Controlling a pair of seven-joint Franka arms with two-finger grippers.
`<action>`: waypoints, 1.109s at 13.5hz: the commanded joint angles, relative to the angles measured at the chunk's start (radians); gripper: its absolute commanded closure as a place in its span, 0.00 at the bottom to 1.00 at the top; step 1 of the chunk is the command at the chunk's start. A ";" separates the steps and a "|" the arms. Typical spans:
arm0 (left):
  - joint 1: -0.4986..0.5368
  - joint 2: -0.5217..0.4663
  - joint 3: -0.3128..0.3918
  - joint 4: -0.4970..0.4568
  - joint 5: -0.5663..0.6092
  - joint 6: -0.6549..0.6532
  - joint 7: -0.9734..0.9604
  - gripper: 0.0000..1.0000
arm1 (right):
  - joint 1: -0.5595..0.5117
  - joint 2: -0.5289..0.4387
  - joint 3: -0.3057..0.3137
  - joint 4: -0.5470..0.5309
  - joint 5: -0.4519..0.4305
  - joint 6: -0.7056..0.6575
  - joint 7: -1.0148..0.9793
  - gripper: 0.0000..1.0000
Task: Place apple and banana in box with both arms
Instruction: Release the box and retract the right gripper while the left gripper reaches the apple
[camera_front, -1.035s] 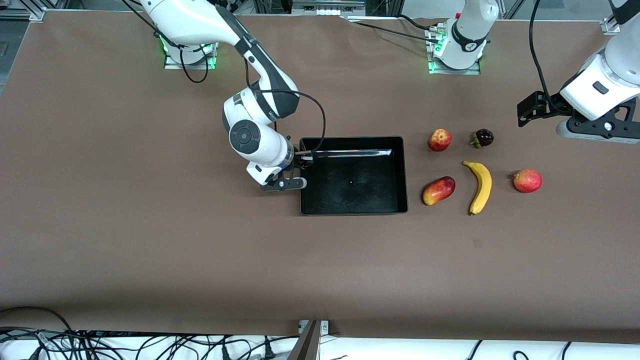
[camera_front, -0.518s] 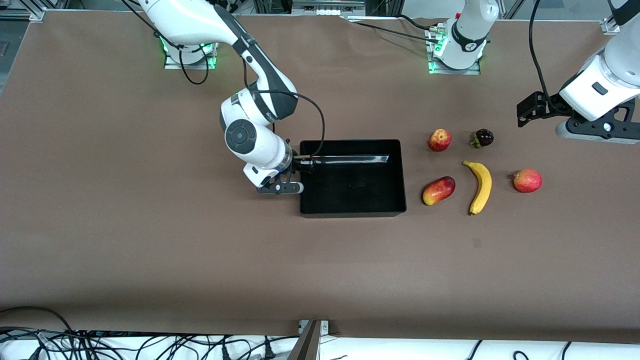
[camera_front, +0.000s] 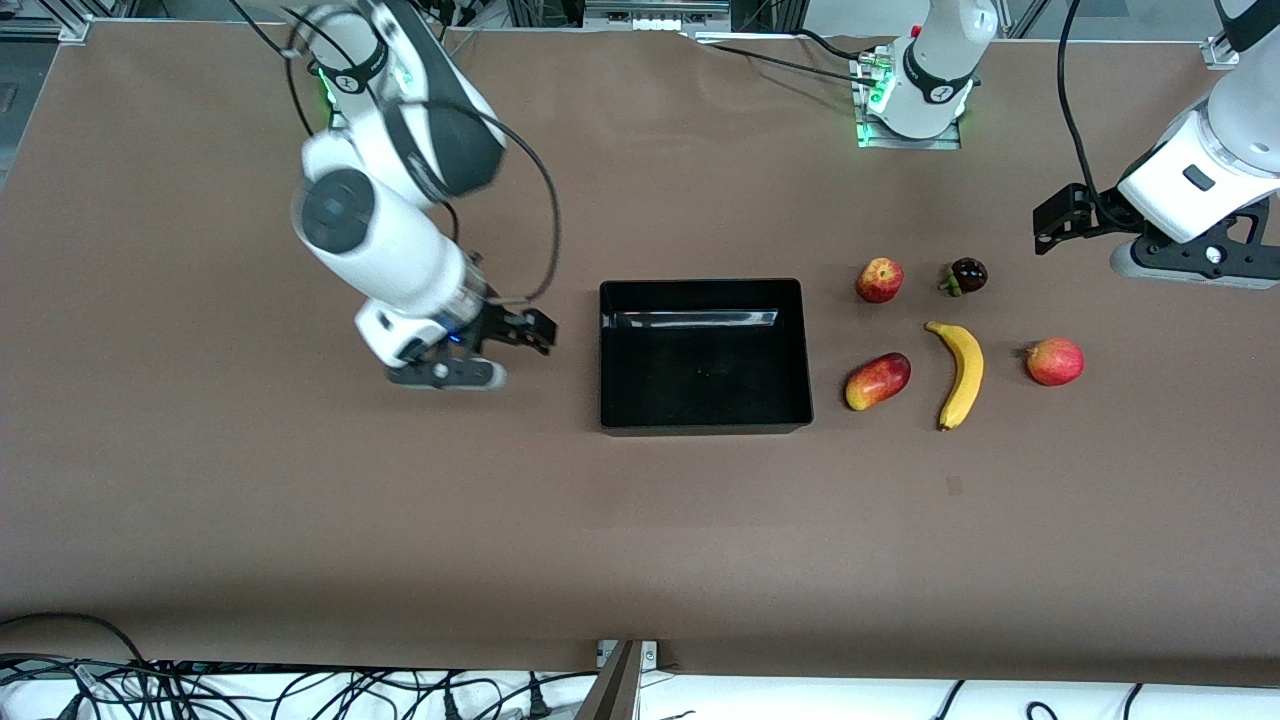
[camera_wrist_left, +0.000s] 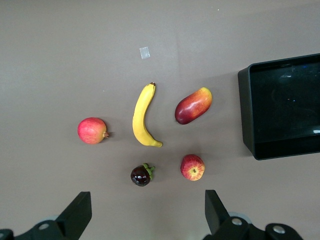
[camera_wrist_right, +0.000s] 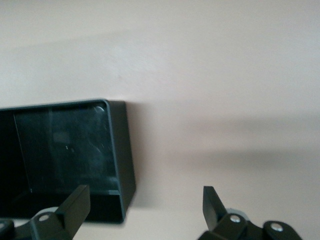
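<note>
Apple (camera_front: 879, 280) and banana (camera_front: 959, 373) lie on table (camera_front: 300, 520) near box (camera_front: 608, 350), toward left arm's end. Right gripper (camera_front: 520, 330) spread wide, empty, beside box. Left gripper (camera_front: 1050, 225) wide, empty, waiting over table past the fruit.

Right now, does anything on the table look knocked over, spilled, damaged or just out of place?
Nothing stands out. The box sits flat and empty, square to the table. The apple, banana and the other three fruits lie intact beside it, toward the left arm's end. The right gripper hangs open beside the box; the left gripper waits open above the fruit.
</note>
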 joint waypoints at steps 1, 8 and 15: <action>0.002 0.015 -0.004 0.035 0.010 -0.024 -0.009 0.00 | -0.001 -0.118 -0.075 -0.031 0.024 -0.112 -0.116 0.00; 0.001 0.145 -0.012 -0.023 0.013 -0.213 -0.019 0.00 | -0.271 -0.331 -0.014 -0.110 -0.100 -0.302 -0.354 0.00; 0.001 0.173 -0.035 -0.472 -0.004 0.386 -0.066 0.00 | -0.445 -0.403 0.114 -0.170 -0.215 -0.281 -0.422 0.00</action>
